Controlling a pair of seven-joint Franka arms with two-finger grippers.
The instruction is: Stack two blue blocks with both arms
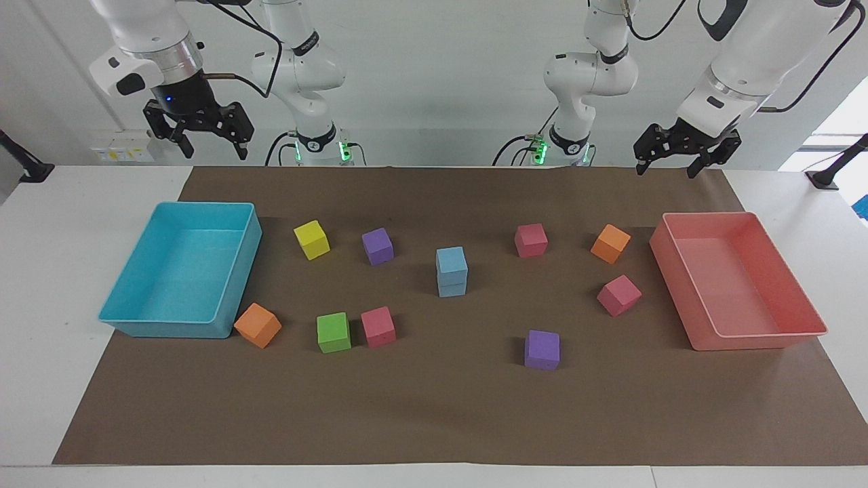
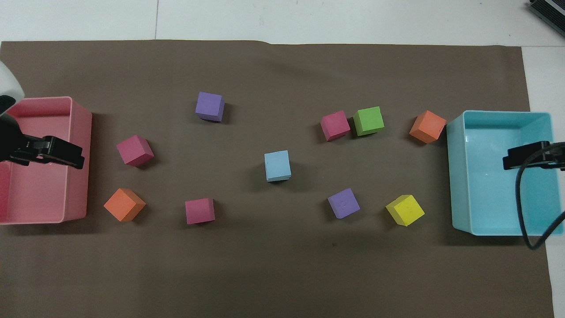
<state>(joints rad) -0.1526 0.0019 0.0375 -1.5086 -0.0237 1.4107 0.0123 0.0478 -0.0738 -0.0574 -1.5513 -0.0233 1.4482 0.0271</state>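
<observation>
Two blue blocks (image 1: 451,271) stand stacked mid-worktop, the turquoise tray (image 1: 135,320) well off toward the right arm's end, grippers raised.

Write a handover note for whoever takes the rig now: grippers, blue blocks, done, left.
Left gripper: open, empty, raised over the end of the pink tray nearest the robots.
Right gripper: open, empty, raised at the turquoise tray's end of the table.
Blue blocks: stacked one on the other mid-mat, edges roughly flush, clear of the other cubes.
Done: the stack stands, untouched by either gripper.
Left: nothing visible on the stack; park the arms.
</observation>
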